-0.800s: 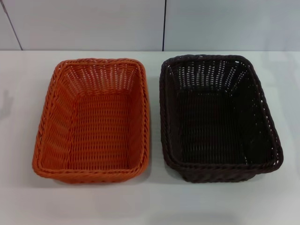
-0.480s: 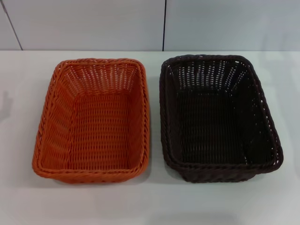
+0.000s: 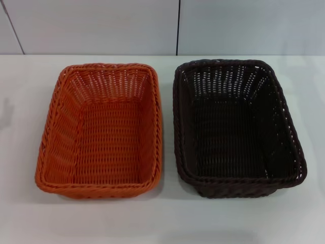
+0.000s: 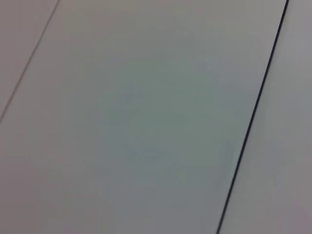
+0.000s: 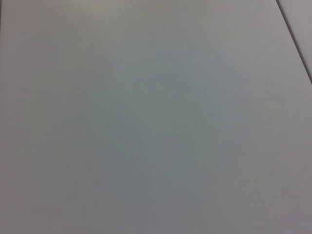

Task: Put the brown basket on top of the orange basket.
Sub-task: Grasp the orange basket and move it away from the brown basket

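Note:
The orange basket (image 3: 101, 129) stands on the white table, left of centre in the head view, empty and upright. Beside it on the right, a narrow gap apart, sits the brown basket (image 3: 236, 127), also empty and upright. Neither gripper shows in any view. Both wrist views hold only a pale wall panel with thin dark seams.
The white table (image 3: 167, 218) runs to a pale panelled wall (image 3: 101, 25) behind the baskets. A dark vertical seam (image 3: 177, 28) splits the wall above the gap between them. Bare table surface lies in front of and to either side of the baskets.

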Robot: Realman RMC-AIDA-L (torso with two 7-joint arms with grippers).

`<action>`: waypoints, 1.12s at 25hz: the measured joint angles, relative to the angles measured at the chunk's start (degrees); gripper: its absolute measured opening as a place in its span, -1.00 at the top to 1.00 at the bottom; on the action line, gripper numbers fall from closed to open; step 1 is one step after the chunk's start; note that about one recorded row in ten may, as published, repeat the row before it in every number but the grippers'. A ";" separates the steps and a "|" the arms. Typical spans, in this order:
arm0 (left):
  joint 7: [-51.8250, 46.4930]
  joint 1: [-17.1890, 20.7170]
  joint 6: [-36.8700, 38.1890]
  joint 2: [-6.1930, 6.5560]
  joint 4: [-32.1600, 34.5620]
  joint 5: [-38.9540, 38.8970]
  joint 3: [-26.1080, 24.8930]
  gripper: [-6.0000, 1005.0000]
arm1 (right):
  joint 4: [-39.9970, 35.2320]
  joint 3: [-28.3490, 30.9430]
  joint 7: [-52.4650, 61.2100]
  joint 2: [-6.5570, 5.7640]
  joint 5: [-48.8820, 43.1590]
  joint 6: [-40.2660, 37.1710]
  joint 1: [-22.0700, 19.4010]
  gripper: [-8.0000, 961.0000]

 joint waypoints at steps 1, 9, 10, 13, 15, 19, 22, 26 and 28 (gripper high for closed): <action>0.00 0.00 0.00 0.00 0.00 0.00 0.00 -0.66 | 0.00 0.00 0.00 0.00 0.00 0.00 0.00 -0.20; -16.83 5.43 -20.77 3.77 21.77 0.50 16.23 -0.66 | 0.38 0.00 0.01 0.01 0.19 0.10 -1.36 -0.20; -23.71 6.74 -26.56 6.83 27.97 2.77 21.26 -0.66 | 0.36 0.04 0.18 0.01 0.23 0.10 -1.65 -0.20; -32.40 7.37 -30.87 9.79 33.02 8.69 23.77 -0.66 | 0.29 0.14 0.34 -0.03 0.29 0.10 -1.88 -0.20; -46.99 7.24 -32.35 12.89 37.51 23.02 23.47 -0.66 | 0.28 0.29 0.31 -0.05 0.35 0.10 -2.19 -0.20; -63.27 6.23 -30.27 15.44 41.60 40.14 20.79 -0.66 | 0.20 0.35 0.36 -0.06 0.37 0.10 -2.46 -0.20; -78.97 4.12 -21.62 16.81 46.09 59.82 14.31 -0.66 | -0.03 0.26 0.51 -0.11 0.40 0.10 -2.59 -0.20; -86.38 1.92 -14.28 16.23 48.39 72.85 8.50 -0.66 | -0.25 0.03 0.31 -0.17 0.31 0.09 -2.55 -0.19; -90.32 0.43 -10.72 15.93 49.75 79.55 6.17 -0.66 | -0.50 0.02 0.24 -0.17 0.14 0.08 -2.45 -0.19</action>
